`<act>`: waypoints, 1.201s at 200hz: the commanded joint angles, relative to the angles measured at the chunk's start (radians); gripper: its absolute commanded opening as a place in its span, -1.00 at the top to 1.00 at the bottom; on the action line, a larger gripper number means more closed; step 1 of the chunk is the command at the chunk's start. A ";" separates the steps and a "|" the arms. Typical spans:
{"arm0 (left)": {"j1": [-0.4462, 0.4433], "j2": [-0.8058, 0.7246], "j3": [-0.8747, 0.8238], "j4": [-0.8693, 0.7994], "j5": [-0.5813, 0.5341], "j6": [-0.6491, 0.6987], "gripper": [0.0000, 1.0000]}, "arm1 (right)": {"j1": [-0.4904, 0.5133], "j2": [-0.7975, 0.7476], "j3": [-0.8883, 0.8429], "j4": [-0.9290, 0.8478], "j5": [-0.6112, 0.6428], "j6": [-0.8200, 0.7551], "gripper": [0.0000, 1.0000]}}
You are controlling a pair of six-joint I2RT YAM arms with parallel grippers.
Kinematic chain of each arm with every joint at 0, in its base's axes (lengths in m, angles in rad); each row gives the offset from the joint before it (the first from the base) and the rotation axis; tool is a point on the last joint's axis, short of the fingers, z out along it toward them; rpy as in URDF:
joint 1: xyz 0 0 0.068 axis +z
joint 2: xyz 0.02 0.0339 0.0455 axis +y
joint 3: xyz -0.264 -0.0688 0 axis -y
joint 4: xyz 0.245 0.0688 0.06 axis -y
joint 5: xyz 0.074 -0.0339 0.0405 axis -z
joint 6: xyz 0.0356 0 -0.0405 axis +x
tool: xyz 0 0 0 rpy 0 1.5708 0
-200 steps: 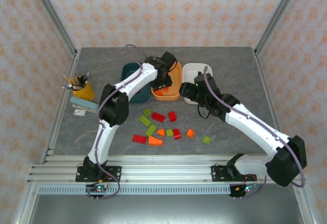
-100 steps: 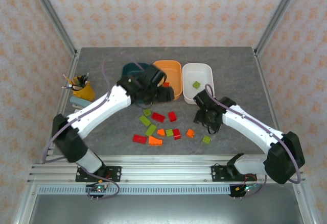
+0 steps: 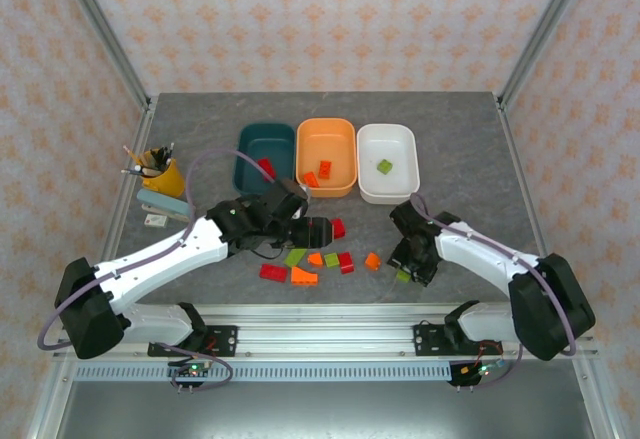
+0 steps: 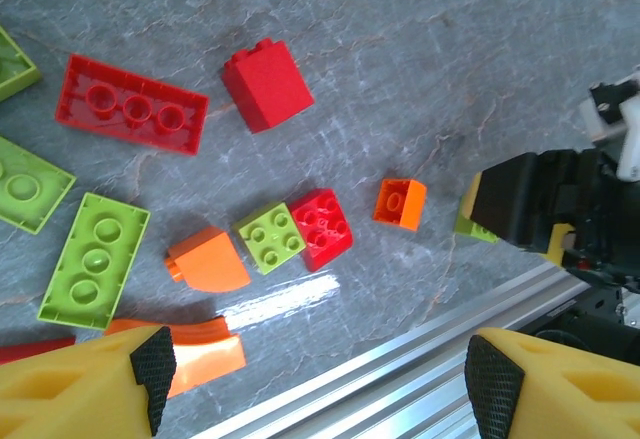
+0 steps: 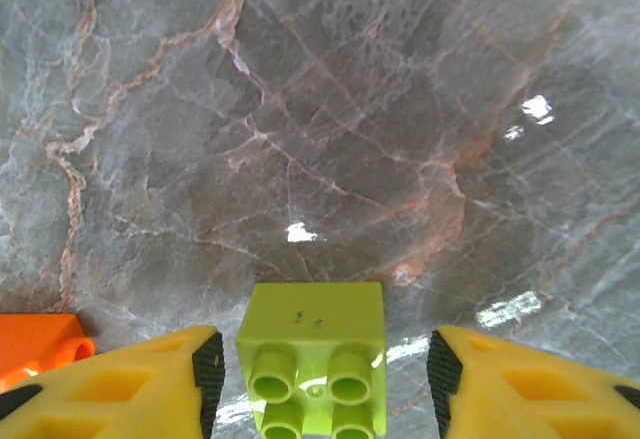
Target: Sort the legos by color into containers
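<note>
Three containers stand in a row at the back: a teal tub (image 3: pixel 250 149) with a red brick, an orange tub (image 3: pixel 340 137) with orange bricks, and a white tub (image 3: pixel 400 144) with a green brick. Loose red, orange and lime legos (image 3: pixel 305 259) lie in front of them. My left gripper (image 3: pixel 316 231) (image 4: pixel 315 389) hovers open over this pile, near a red square brick (image 4: pixel 321 227) and a green one (image 4: pixel 271 238). At the front right, my right gripper (image 3: pixel 410 269) (image 5: pixel 325 374) straddles a lime green brick (image 5: pixel 315 359) on the table, open, with a gap at each pad.
A yellow cup of pencils (image 3: pixel 160 171) stands at the left with a flat pad (image 3: pixel 165 205) beside it. The aluminium rail (image 3: pixel 320 319) (image 4: pixel 420 359) runs along the near edge, close to both grippers. A small orange brick (image 5: pixel 35 344) lies left of the right fingers.
The left arm swung back from the orange tub to the pile and its jaws opened. The right arm came down from the white tub to the lime brick, jaws narrowing.
</note>
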 commanded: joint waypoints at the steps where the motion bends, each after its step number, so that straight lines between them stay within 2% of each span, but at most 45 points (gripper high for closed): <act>1: -0.004 0.012 0.026 0.039 -0.021 -0.005 -0.58 | -0.006 0.016 -0.025 0.051 -0.001 0.011 -0.03; 43: -0.011 0.018 0.048 0.047 -0.047 -0.024 -0.57 | -0.006 -0.021 0.018 0.016 0.057 -0.008 0.33; 64: -0.010 0.017 0.097 0.026 -0.090 -0.036 -0.57 | -0.006 -0.069 0.148 -0.073 0.137 -0.083 0.36; 79: -0.003 0.036 0.163 0.002 -0.113 -0.036 -0.59 | -0.006 -0.048 0.272 -0.118 0.189 -0.149 0.36; 107: 0.033 0.100 0.292 -0.022 -0.116 -0.034 -0.60 | -0.031 0.111 0.518 -0.137 0.221 -0.270 0.36; 156: 0.115 0.191 0.428 -0.079 -0.140 -0.040 -0.60 | -0.156 0.495 0.855 -0.095 0.082 -0.389 0.37; 197: 0.139 0.166 0.402 -0.117 -0.189 -0.075 -0.60 | -0.213 0.730 0.995 -0.119 0.013 -0.408 0.32; 240: 0.144 0.088 0.300 -0.118 -0.205 -0.106 -0.60 | -0.218 0.752 1.024 -0.131 0.007 -0.436 -0.11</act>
